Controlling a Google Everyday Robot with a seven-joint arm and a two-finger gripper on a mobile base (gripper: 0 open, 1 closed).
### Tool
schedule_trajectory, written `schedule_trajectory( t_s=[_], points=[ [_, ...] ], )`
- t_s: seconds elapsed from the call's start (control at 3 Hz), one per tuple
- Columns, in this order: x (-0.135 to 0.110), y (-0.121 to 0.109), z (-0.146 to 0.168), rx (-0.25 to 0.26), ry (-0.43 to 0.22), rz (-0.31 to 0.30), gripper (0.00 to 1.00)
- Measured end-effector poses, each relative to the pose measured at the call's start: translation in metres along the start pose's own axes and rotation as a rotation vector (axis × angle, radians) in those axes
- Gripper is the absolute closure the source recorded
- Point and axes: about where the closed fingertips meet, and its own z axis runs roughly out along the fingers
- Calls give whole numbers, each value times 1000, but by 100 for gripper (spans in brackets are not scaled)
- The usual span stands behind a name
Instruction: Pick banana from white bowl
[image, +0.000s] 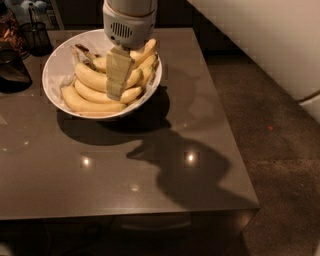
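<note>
A dark glass jar (12, 70) and a black mesh cup (35, 35) stand well to the left of the jaws, out of the way. The white bowl (52, 75) sits on the grey table (60, 185). The banana (92, 79), plump and curved, lies across the bowl's middle, its stem running off to the left of the jaws and its right half directly beneath them. The gripper (116, 91) hangs low over the bunch, its tip at or just above that fruit. Whether the jaws stand wide or narrow cannot be told from this angle. The step in hand appears to be the grasp. Doing it well likely means straddling the thick middle, closing gently on the soft skin and lifting straight up. That way the slimmer bananas (145, 62) just right of the jaws are not dragged along. Farther right, the arm's shadow (185, 167) falls across the table.
</note>
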Motion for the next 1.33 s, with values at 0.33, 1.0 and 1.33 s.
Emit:
schedule_trajectory(
  t_s=[0.33, 1.0, 1.33],
  points=[
    [-7, -6, 5, -1, 3, -4, 27],
    [-22, -13, 12, 4, 8, -27, 32],
    [-32, -12, 16, 7, 12, -58, 32]
  ],
)
